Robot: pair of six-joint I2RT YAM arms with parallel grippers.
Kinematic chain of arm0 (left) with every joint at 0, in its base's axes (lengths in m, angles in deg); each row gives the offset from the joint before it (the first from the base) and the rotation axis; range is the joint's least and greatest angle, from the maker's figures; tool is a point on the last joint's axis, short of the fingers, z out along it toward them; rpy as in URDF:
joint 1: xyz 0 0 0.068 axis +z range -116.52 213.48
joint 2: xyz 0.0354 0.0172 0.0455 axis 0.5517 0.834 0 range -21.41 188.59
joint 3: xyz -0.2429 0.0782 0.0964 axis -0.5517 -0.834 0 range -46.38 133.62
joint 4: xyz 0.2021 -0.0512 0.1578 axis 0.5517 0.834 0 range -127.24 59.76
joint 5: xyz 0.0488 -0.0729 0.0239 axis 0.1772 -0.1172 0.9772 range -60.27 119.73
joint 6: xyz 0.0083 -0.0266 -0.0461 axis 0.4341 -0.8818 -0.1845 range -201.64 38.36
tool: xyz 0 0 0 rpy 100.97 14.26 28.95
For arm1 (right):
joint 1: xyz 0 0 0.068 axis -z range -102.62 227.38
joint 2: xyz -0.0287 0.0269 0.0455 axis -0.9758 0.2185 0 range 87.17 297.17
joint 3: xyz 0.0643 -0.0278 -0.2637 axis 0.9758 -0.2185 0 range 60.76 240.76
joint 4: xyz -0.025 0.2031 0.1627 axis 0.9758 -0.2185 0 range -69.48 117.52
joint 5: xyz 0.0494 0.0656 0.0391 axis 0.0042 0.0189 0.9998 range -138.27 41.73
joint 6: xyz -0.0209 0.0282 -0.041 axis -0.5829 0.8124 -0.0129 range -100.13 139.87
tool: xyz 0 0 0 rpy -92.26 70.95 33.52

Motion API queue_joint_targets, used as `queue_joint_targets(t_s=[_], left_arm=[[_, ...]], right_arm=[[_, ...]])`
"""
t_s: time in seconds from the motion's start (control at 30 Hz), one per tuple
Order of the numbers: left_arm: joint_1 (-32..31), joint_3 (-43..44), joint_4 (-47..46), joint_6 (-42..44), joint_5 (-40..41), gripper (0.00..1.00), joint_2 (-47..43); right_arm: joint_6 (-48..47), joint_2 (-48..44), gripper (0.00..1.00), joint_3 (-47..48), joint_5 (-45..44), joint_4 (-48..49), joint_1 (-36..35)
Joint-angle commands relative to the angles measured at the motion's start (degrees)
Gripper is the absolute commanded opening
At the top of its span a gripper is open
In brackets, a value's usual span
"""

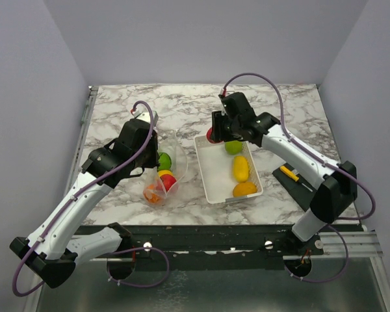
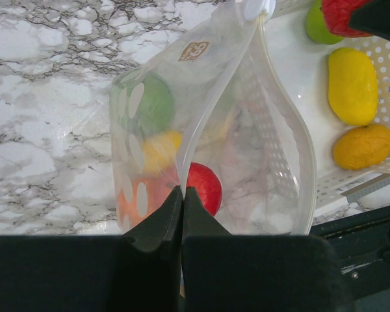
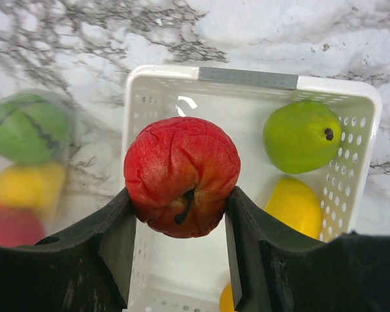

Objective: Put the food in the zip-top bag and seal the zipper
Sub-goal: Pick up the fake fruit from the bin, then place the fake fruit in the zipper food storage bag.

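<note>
The zip-top bag [image 1: 171, 151] [image 2: 247, 130] stands on the marble with its mouth gaping. My left gripper [image 1: 156, 143] [image 2: 182, 192] is shut on one side of its rim, where the zipper [image 2: 304, 149] runs. Inside the bag lie a dark green fruit [image 2: 153, 104], a yellow one [image 2: 159, 149], a red one [image 2: 203, 185] and an orange one [image 2: 133, 198]. My right gripper [image 1: 214, 135] [image 3: 179, 195] is shut on a red apple-like fruit [image 3: 181, 172], held above the far left corner of the white basket [image 1: 203, 170] [image 3: 247, 77].
In the basket lie a light green pear [image 1: 233, 147] [image 3: 302, 135], a yellow fruit [image 1: 240, 168] and an orange fruit [image 1: 244, 189]. A black pad with a yellow-handled tool [image 1: 291, 174] lies right of the basket. Grey walls close in three sides.
</note>
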Motion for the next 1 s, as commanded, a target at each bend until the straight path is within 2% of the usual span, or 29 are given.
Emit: queue_joint_targets(t_s=[0.0,0.27,0.53,0.77,0.97], left_arm=[[-0.02,0.36,-0.03,0.48,0.96,0.0,-0.26],[-0.03,1.23,0.31,0.5,0.99,0.0,0.28],[-0.02,2.02,0.78,0.59,1.37,0.0,0.76],[-0.09,2.66,1.02,0.61,1.34,0.0,0.8],[-0.02,3.05,1.35,0.57,1.38,0.0,0.65]], right_arm=[[-1.4,-6.53,0.26,-1.87,6.29,1.96,-1.71],[-0.66,-13.73,0.24,-0.17,14.07,1.7,-4.73],[-2.31,-15.8,0.23,2.77,14.28,2.32,-11.89],[-3.47,-13.7,0.23,5.03,13.05,3.68,-17.79],[-3.98,-7.67,0.23,9.29,9.04,0.94,-21.41]])
